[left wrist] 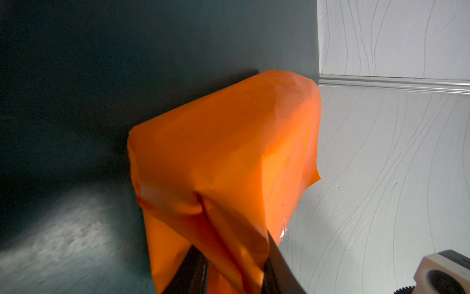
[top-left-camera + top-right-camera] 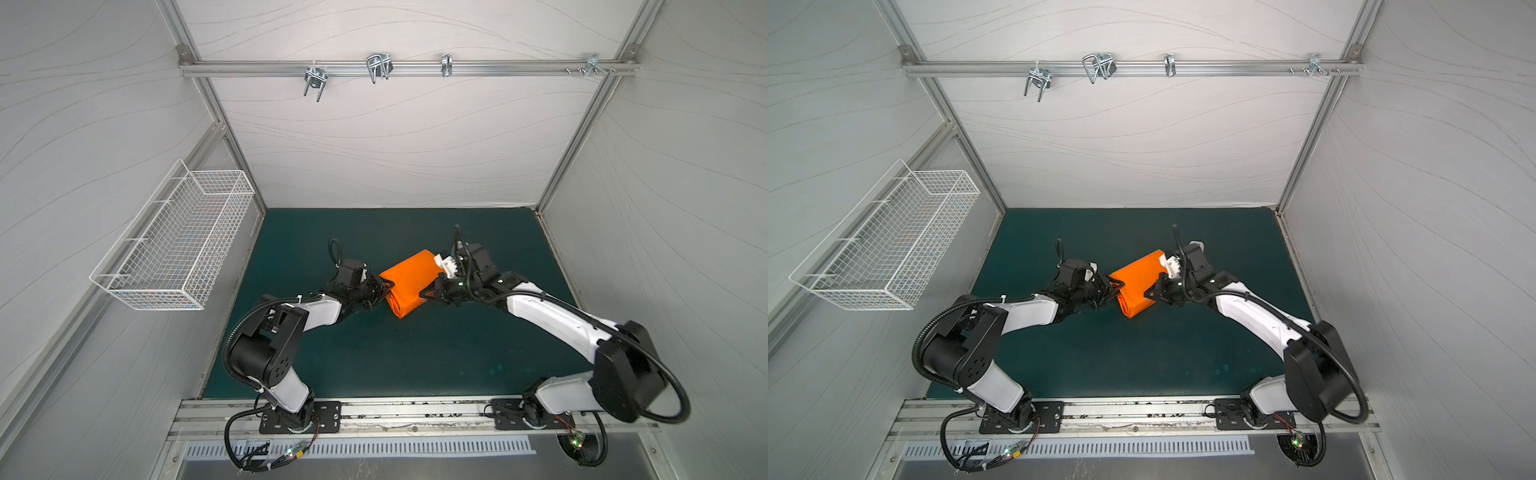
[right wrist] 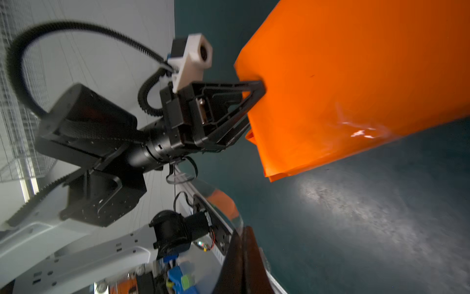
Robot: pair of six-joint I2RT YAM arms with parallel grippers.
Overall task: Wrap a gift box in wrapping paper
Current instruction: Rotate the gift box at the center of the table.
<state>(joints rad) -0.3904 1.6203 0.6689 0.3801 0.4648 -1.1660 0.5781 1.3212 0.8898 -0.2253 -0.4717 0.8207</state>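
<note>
The wrapping paper (image 2: pixel 409 282) (image 2: pixel 1138 282) is orange and folded into a box-shaped parcel on the green mat (image 2: pixel 415 353). The gift box is hidden inside it. My left gripper (image 2: pixel 388 286) (image 2: pixel 1119 284) is at the parcel's left end. In the left wrist view its fingers (image 1: pixel 193 269) pinch a gathered fold of paper (image 1: pixel 229 152). The right wrist view shows that gripper (image 3: pixel 254 101) biting into the paper's edge (image 3: pixel 356 76). My right gripper (image 2: pixel 424 294) (image 2: pixel 1147 293) (image 3: pixel 244 254) is shut and holds a strip of clear tape, its tip by the parcel's right side. A shiny strip of clear tape (image 3: pixel 361 131) lies on the paper.
A white wire basket (image 2: pixel 174 245) hangs on the left wall. Metal hooks (image 2: pixel 378 68) hang from a rail across the back wall. Grey walls enclose the mat on three sides, and an aluminium rail (image 2: pixel 415 415) carrying both arm bases runs along the front.
</note>
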